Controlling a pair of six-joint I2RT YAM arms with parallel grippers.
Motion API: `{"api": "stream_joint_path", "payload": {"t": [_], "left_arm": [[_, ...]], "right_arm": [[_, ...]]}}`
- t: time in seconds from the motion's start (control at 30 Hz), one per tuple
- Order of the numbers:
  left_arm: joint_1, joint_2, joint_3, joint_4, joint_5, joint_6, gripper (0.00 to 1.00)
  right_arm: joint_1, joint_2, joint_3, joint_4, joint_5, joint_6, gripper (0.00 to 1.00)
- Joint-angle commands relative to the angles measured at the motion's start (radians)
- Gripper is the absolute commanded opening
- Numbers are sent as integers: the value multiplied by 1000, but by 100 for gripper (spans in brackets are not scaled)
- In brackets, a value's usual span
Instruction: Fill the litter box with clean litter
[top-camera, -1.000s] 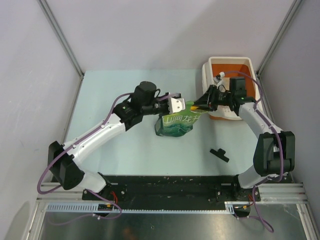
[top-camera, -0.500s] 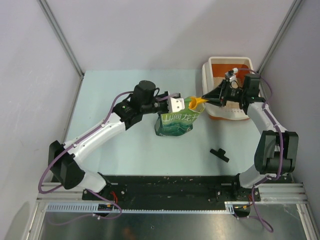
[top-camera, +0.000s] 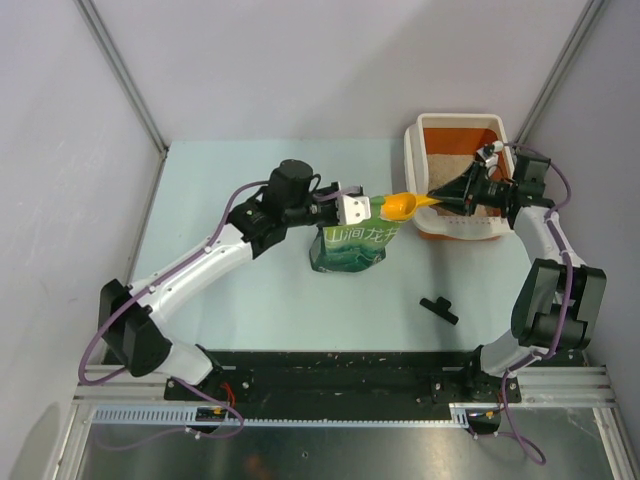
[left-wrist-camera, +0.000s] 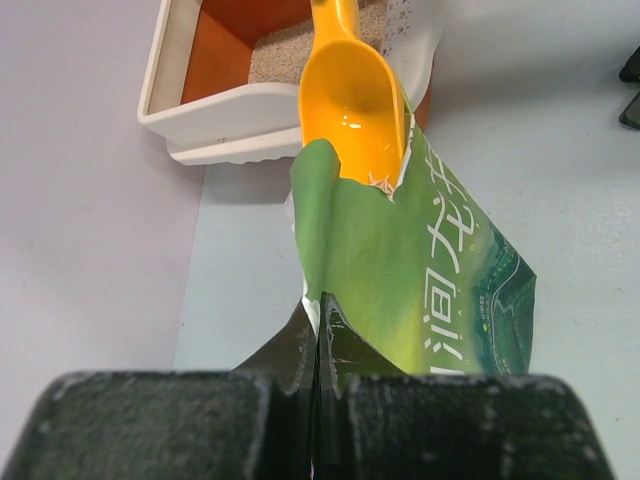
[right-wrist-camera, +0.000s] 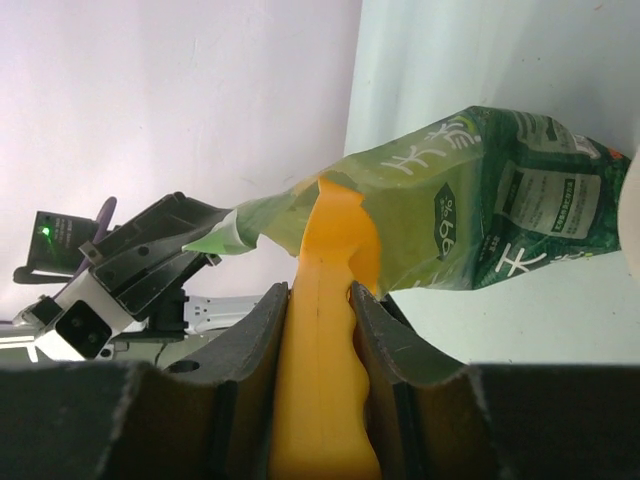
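Pale mint-green flat tabletop (top-camera: 230, 180). At upper right, orange rectangular plastic litter box with white rim (top-camera: 412, 150); at centre, green printed pouch bag (top-camera: 350, 252); lower right of centre, small black plastic piece (top-camera: 439, 309), apart from both.

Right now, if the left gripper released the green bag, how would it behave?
Probably floppy: the green bag creases at its torn top where the left gripper pinches it. Likely to slump: its base bulges like loose fill.

Left arm (top-camera: 195, 268), right arm (top-camera: 540, 232): white link shells, black joint housings, black bases, purple cables (top-camera: 92, 340) looped alongside. Left gripper (left-wrist-camera: 318, 385) fingers matte black, pale-speckled
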Motion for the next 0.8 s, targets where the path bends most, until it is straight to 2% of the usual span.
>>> {"api": "stream_joint_path", "payload": {"t": [0.0, 0.17, 0.57, 0.77], "left_arm": [[7, 9, 74, 54, 12, 26, 0], [7, 20, 83, 57, 15, 26, 0], [14, 15, 86, 55, 24, 42, 0], [20, 18, 92, 57, 22, 43, 0]], "right_arm": [[-50, -34, 3, -21, -79, 14, 0], [-78, -32, 3, 7, -122, 40, 0], [-119, -26, 3, -70, -142, -27, 0], [-135, -15, 4, -50, -151, -1, 0]]}}
